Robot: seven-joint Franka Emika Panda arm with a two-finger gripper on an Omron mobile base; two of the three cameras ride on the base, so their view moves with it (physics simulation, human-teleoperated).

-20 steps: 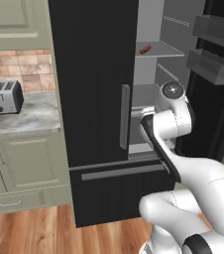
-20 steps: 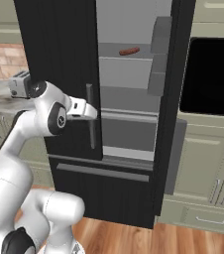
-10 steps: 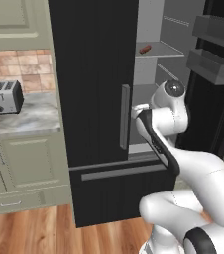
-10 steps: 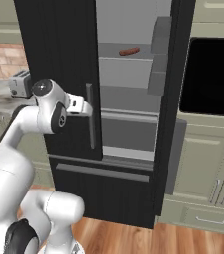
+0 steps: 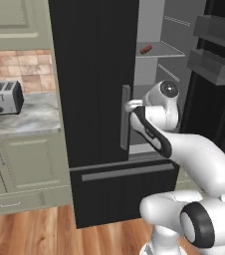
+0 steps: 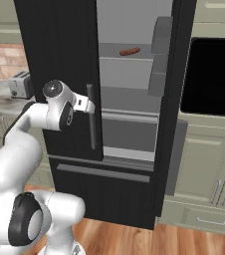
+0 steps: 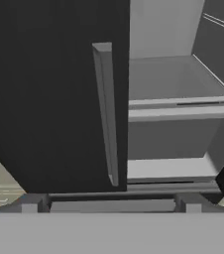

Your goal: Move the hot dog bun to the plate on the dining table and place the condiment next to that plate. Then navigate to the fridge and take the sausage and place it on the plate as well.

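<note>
Now at the fridge (image 6: 64, 60), right door open, the sausage (image 6: 130, 51) lies on an upper shelf. The tool (image 6: 88, 105) sits beside the left door's handle (image 5: 125, 117), well below; its fingertips are apart. Next it likely needs to rise toward that shelf.

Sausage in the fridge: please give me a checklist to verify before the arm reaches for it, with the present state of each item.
1. Right fridge door swung open: ok.
2. Sausage lying uncovered on the upper shelf: ok.
3. Left fridge door shut, its handle close to the hand: not ok, it may hinder the reach.
4. Gripper empty: ok, nothing between the fingertips.
5. Gripper aimed at the sausage: not ok, the hand view faces the lower shelves.
6. Gripper open or shut: open.
</note>
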